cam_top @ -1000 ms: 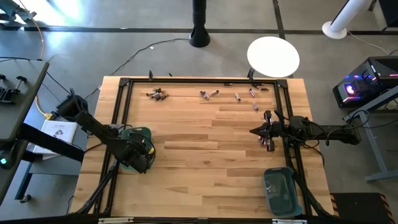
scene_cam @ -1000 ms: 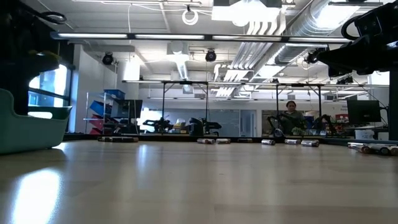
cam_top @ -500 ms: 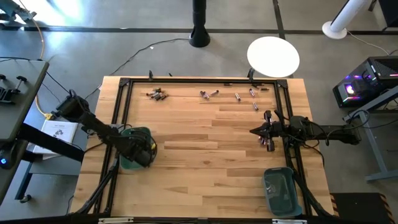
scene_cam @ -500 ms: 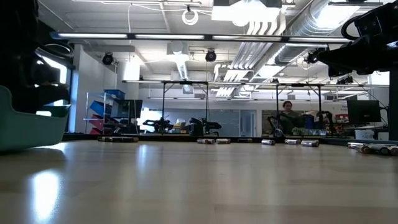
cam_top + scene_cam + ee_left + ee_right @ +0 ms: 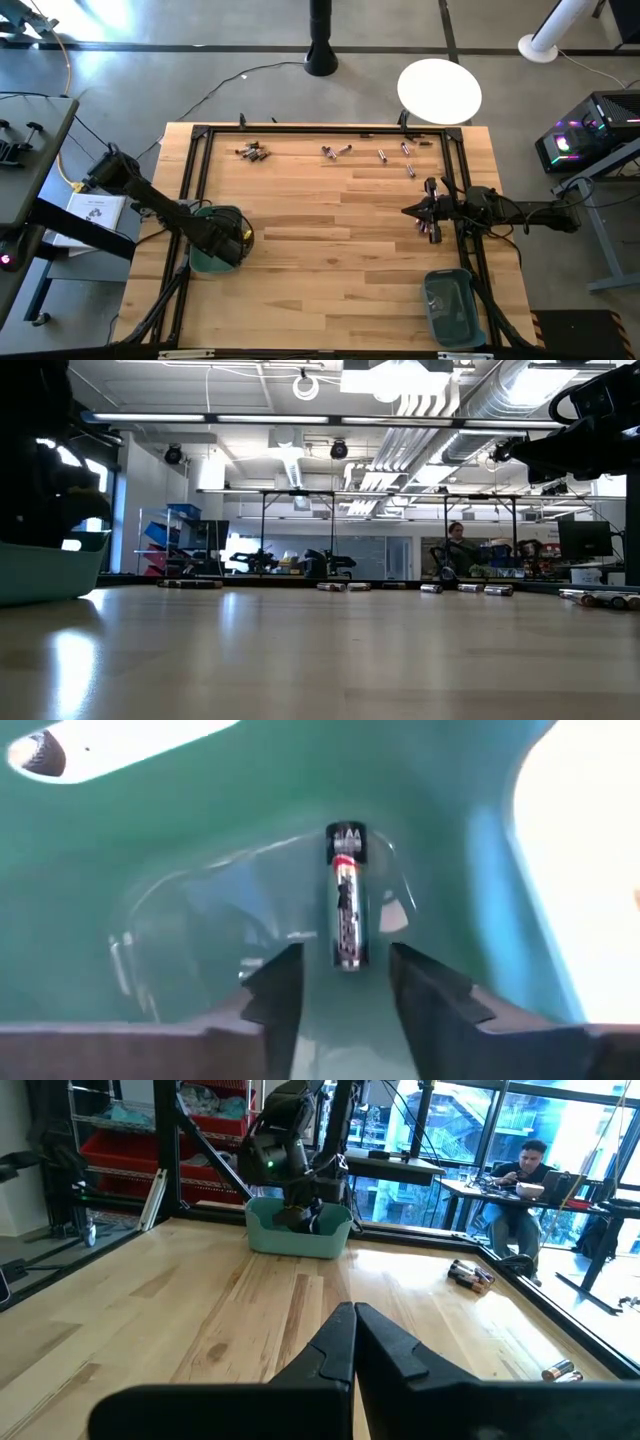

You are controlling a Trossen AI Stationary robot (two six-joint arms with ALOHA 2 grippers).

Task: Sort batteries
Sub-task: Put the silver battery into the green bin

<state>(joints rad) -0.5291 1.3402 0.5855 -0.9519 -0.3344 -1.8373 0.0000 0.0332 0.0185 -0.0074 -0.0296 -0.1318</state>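
I see the wooden table [image 5: 330,220], then the teal bin [image 5: 205,262] at its left edge. My left gripper [image 5: 343,982] hangs inside it, fingers spread, released. One battery [image 5: 346,910] lies on the bin floor. My right gripper [image 5: 354,1342] is clenched, empty.

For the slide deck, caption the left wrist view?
Left gripper open inside the teal bin, one battery lying just ahead of its fingers.

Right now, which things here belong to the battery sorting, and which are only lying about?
Job:
batteries along the far edge
battery in the left bin
right bin
left gripper
right gripper

Lying about:
white round stool
booklet
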